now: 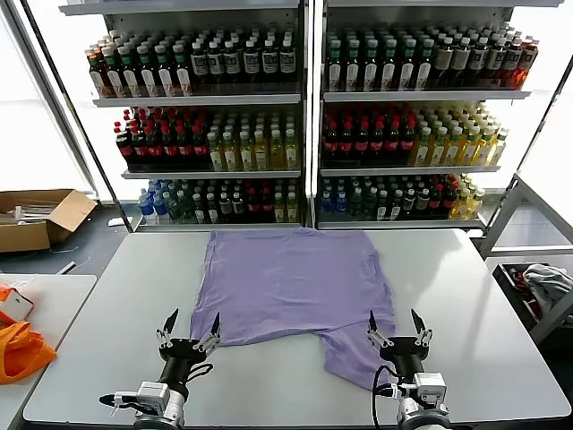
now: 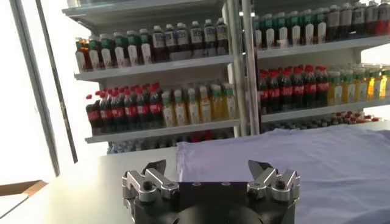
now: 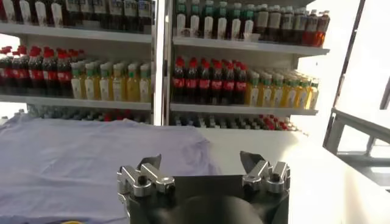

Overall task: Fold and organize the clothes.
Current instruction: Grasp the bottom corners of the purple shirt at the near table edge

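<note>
The T-shirt lies spread flat on the bench, plain side up, in front of the drink shelves. Its far hem runs along the bench edge nearest the shelves. One sleeve extends toward me on my right side.

My left pincer hangs well above the bench at the shirt's near left corner, jaws wide, holding nothing. Its right fingertip stands at the shirt's near edge; it does not touch the cloth. The left fingertip is over bare bench beside the shirt.

My right pincer is at the shirt's near right side, beside the sleeve, jaws wide, holding nothing. Its left fingertip stands over the sleeve edge.

A cardboard box sits on the floor left of the bench. An orange bag lies on a side table left of the shirt.
</note>
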You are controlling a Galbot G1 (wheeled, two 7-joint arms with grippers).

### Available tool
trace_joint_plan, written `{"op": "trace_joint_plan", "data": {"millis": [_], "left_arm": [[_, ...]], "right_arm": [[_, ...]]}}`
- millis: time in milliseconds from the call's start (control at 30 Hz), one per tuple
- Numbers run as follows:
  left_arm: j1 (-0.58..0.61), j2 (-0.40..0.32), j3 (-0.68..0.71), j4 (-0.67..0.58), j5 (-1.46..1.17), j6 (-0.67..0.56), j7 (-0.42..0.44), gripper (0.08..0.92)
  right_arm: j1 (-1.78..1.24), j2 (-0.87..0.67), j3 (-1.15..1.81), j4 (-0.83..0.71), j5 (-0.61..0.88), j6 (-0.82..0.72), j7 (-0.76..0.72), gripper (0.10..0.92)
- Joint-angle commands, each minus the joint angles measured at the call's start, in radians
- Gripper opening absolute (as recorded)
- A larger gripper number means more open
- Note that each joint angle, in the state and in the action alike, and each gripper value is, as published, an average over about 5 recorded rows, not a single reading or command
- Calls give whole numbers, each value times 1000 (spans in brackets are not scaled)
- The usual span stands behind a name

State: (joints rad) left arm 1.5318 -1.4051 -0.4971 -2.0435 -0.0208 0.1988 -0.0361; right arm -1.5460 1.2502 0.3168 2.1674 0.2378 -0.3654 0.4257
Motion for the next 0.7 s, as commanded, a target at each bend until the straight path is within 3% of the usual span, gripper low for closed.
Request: {"op": "trace_joint_plan", "data": {"millis": [33,700], "left_arm": [[-16,43,9,26,-16,120,1,822],[-20,71,-3,36,-86,156,-11,823]], "right_arm": [[-22,2,-16,2,32,-34,35,823],[-37,49,-42,-10,30,-29,79,823]]}}
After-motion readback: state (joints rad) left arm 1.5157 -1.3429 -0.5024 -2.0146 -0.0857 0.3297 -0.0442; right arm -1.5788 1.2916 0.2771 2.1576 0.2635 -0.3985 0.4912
